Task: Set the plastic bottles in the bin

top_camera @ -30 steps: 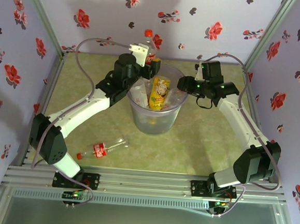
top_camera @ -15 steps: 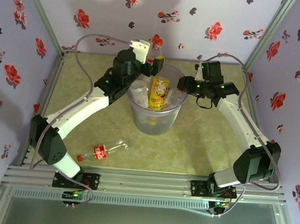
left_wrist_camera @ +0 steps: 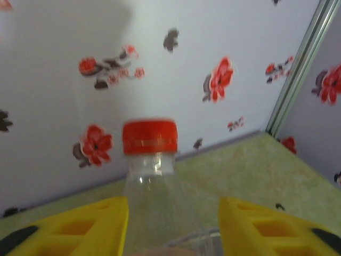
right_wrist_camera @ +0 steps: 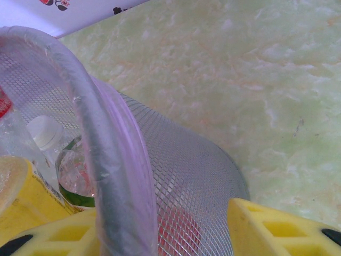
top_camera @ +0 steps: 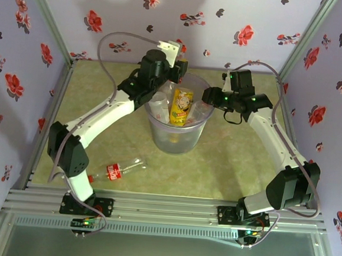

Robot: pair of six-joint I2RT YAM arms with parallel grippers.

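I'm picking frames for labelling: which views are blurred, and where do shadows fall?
Left wrist view: the bottle and its red cap are slightly smeared, the floral wall soft, a broad shadow upper left. Right wrist view: the bin looms close, its rim soft; the table is crisper. Top view: even light, no glare, faint shadows on that wall.

Toward the back middle of the surface [top_camera: 245, 163], the bin [top_camera: 176, 141], with standing bottles [top_camera: 182, 105] inside. On the surface before it and to its left, a lone bottle [top_camera: 115, 171] lying flat. By the bin's rear left rim, the left pincer [top_camera: 177, 66], a raised bottle [left_wrist_camera: 152, 176] upright between its fingers. At the right rim, the right pincer [top_camera: 208, 96], rim between its fingers.
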